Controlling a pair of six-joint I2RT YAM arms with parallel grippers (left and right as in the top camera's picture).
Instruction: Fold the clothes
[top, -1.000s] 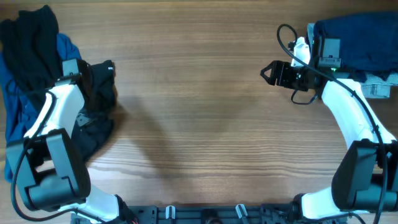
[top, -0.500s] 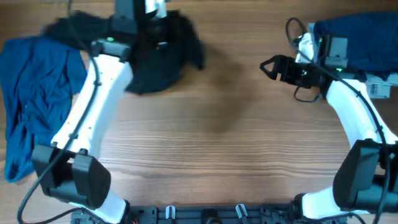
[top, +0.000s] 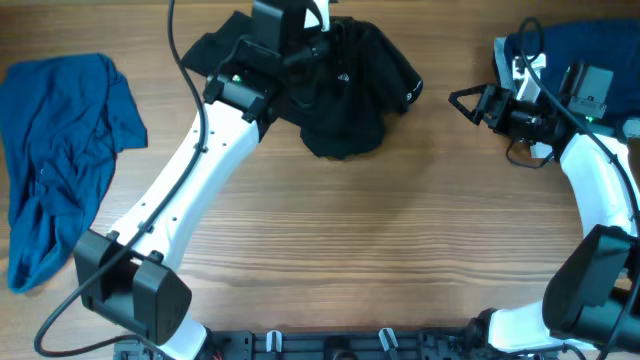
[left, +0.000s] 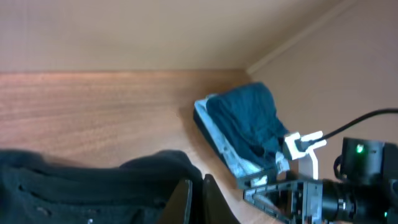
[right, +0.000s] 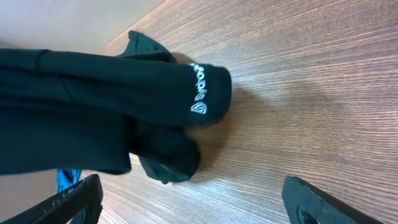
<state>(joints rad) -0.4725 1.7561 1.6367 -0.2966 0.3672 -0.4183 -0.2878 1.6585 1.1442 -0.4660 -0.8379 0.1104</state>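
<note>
**Q:** How far had you got with the folding?

**A:** Barely begun, by my reading. Nothing folded lay on the table (top: 330, 240) in front of you. At your left the blue shirt (top: 60, 150) sprawled crumpled. Further out, near the far edge, the black shirt (top: 350, 100) sat bunched, with its logo sleeve toward your right. Far right, a dark blue cloth (top: 590, 45) rested in a tidy pile. It was possibly already folded, but I could not confirm that. Left to do, as I judged it: spread the black shirt flat, fold it, then do the same with the blue shirt.

**Q:** And the grippers?

**A:** Your left gripper (top: 310, 45) was clamped tight on the top of the black shirt and seemed to hold the bunch up. The wrist view showed its fingers (left: 183, 199) pressed together, with black cloth just beside them. Your right gripper (top: 465, 101) stood wide, holding and touching nothing. It pointed at the black shirt from near the sleeve, apart from it.
</note>
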